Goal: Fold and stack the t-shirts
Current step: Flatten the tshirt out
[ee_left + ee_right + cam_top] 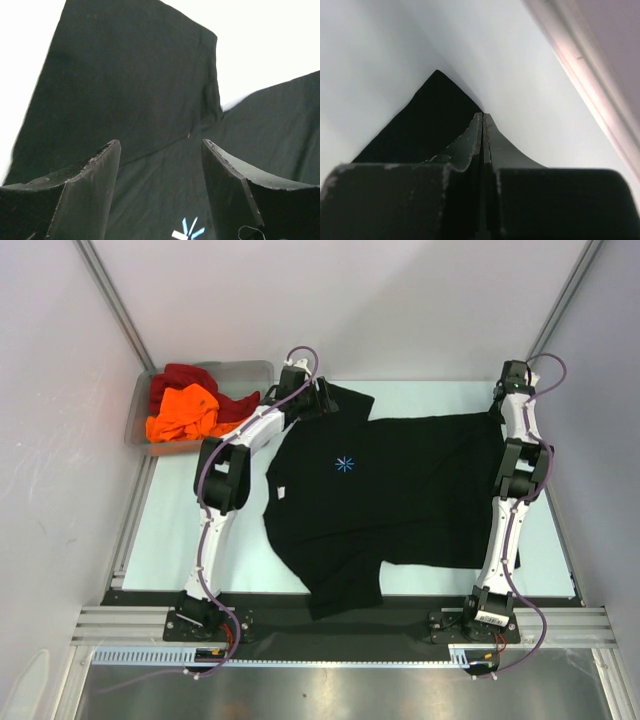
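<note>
Red shirt half-hidden — orange shirt overlaps

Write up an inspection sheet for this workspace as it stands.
Surface: pale table, with one shirt spread across it.
Job's things: black t-shirt lies flat, starburst mark facing up; orange t-shirt and dark red t-shirt are crumpled in the clear grey bin.
Clutter: only that bin, at the far left corner.
Grippers: left gripper is open over the black shirt's far sleeve; right gripper is shut at its far right corner, grip on cloth unclear.
Cables: purple cables run along both arms.
Surroundings: white walls, aluminium frame.
</note>
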Robot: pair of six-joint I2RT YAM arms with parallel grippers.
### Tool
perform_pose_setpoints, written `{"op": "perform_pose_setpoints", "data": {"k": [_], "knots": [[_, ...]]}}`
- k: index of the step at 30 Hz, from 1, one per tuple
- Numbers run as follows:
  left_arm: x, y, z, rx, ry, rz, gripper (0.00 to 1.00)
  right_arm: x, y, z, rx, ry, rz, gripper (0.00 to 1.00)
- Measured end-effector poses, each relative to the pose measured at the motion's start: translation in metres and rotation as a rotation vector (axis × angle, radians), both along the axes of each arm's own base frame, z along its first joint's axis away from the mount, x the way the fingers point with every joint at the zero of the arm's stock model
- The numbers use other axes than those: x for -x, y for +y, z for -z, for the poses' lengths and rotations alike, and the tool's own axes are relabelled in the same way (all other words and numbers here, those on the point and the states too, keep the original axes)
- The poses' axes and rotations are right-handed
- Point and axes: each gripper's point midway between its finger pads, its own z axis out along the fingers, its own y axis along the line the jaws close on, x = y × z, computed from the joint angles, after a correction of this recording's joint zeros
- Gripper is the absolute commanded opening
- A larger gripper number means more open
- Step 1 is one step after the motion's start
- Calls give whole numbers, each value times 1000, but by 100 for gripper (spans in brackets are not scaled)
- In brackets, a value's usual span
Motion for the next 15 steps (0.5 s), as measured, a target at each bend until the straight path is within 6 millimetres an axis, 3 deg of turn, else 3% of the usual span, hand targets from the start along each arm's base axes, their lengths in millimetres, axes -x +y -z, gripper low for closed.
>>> {"op": "perform_pose_setpoints", "data": {"k": [6,15], "knots": [[0,0,0,1,1,2,71,3,-24,-10,93,8,28,0],[-7,3,-15,-15,-38,10,72,-1,-29,-15,122,-6,27,0]]}}
